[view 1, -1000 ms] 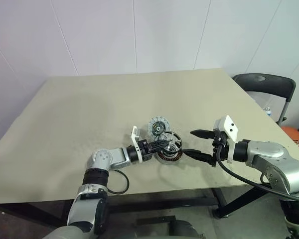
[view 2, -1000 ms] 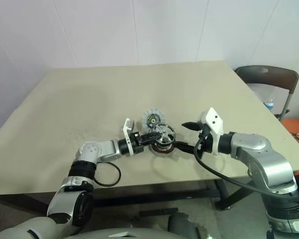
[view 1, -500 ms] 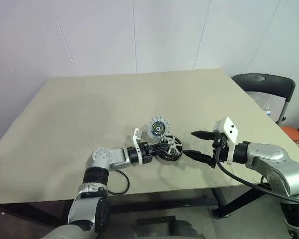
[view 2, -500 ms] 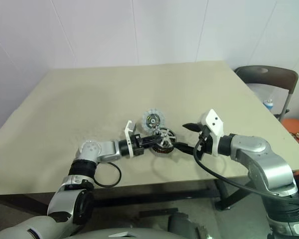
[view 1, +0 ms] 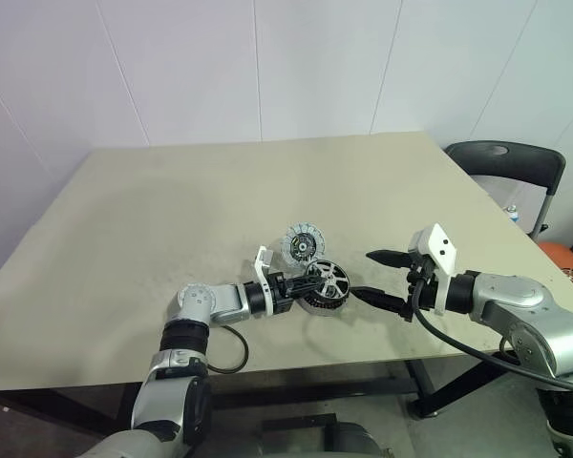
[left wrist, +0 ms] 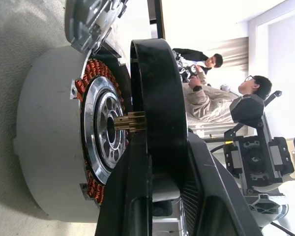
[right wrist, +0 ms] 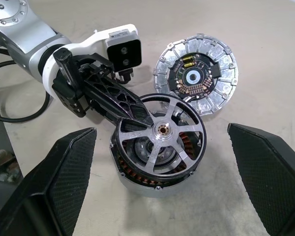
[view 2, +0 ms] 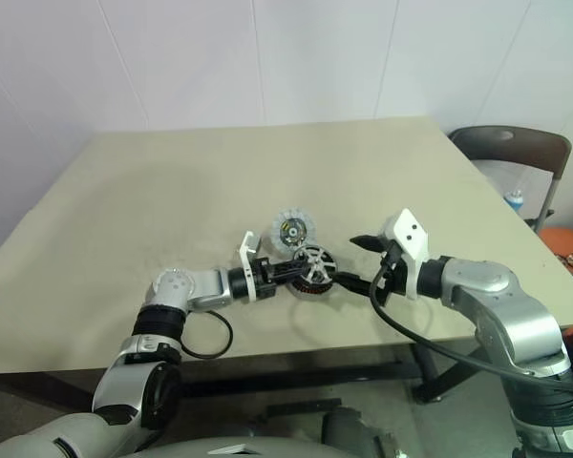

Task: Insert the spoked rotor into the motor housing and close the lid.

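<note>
My left gripper (right wrist: 119, 105) clamps the spoked rotor (right wrist: 160, 131), tilted over the motor housing (right wrist: 152, 169). Left wrist view exposes the coils. Lid (right wrist: 195, 78) just beyond the housing; right gripper (view 1: 382, 279) spread wide, empty.

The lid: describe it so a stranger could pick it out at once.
On the beige table, look near the front edge, between the two grippers. Just behind the motor housing lies the lid, flat and apart from it. It is the silvery disc with a segmented rim and dark centre, unlike the dark-rimmed spoked rotor.

The beige table (view 1: 172, 210) bears the motor housing (right wrist: 152, 179) and lid (right wrist: 196, 73).
</note>
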Robot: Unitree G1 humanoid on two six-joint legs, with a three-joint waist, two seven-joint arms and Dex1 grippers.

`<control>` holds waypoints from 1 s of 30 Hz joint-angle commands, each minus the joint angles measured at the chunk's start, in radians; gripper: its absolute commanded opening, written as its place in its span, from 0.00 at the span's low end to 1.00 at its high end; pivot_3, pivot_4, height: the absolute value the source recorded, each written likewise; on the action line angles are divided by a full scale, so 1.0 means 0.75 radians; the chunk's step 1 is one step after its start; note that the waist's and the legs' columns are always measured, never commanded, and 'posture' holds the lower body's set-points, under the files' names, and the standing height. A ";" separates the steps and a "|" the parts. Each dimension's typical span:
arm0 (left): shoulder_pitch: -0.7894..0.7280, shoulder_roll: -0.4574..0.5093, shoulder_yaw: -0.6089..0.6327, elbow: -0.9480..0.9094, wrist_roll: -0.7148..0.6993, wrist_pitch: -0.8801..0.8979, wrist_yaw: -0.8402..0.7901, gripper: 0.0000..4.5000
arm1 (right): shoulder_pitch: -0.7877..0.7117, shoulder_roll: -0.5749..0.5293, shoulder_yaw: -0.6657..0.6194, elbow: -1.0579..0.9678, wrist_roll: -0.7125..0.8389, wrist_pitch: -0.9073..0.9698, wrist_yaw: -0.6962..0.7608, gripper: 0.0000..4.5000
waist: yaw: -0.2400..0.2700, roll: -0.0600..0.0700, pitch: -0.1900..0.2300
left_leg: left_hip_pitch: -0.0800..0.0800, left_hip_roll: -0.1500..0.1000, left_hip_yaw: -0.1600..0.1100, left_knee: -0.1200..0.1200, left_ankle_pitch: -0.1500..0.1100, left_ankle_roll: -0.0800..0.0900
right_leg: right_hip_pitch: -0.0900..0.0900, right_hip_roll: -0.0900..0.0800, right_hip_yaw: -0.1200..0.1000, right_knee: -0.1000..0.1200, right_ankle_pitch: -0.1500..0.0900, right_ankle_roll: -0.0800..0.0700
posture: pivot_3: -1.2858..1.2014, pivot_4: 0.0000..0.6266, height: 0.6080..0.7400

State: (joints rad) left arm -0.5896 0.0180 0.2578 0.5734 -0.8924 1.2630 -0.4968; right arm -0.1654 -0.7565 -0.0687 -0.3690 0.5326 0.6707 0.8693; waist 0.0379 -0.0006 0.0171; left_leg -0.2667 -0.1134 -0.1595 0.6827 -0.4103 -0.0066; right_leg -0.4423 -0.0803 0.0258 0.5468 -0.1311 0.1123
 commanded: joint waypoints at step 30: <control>-0.153 0.112 0.067 -0.191 0.020 0.172 0.112 0.60 | -0.057 0.014 0.061 0.053 -0.069 -0.065 -0.004 1.00 | 0.002 0.001 0.005 | 0.016 0.002 -0.001 -0.003 0.001 -0.003 | 0.009 0.001 0.000 -0.001 -0.001 0.001 | 0.52 0.00 1.00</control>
State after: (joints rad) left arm -0.6832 0.1000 0.2959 0.4695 -0.8546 1.3633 -0.4173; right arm -0.1809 -0.7496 -0.0118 -0.3239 0.4831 0.6416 0.8639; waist 0.0394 -0.0002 0.0210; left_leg -0.2565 -0.1120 -0.1602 0.6805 -0.4094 -0.0088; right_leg -0.4373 -0.0792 0.0255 0.5462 -0.1319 0.1133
